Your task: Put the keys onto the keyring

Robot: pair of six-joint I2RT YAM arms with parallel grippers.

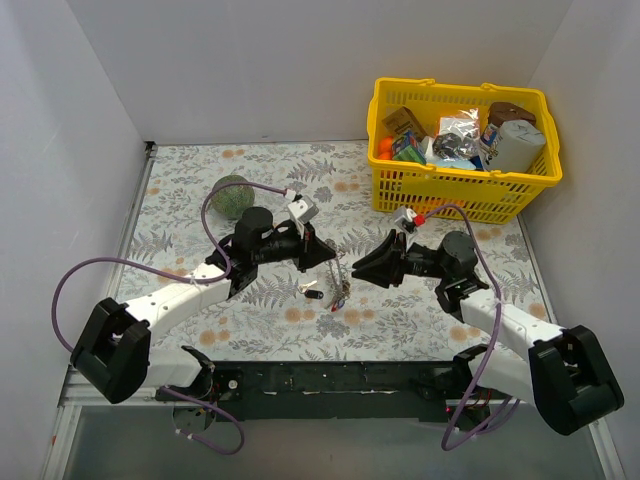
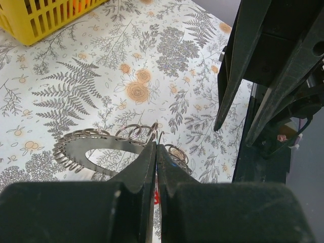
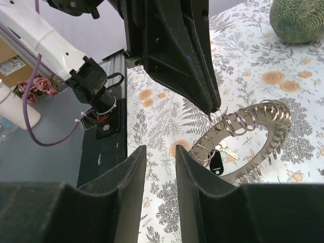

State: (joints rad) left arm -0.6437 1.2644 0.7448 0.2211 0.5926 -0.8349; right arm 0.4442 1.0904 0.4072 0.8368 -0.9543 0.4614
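Observation:
The keyring [image 1: 341, 278] is a wide grey band hung with several small split rings, and it hangs tilted over the mat mid-table. My left gripper [image 1: 332, 256] is shut on one of those split rings at the band's top edge, as the left wrist view [image 2: 156, 147] shows. The band [image 2: 71, 148] stretches away to the left of the tips. A silver key and a black-headed one lie on the mat, left of the keyring; the other keys are not clearly visible. My right gripper [image 3: 159, 157] stands open and empty, a short way right of the keyring [image 1: 372, 270].
A yellow basket [image 1: 465, 185] full of packets stands at the back right. A green ball [image 1: 230, 196] lies behind the left arm. The black base rail runs along the mat's near edge.

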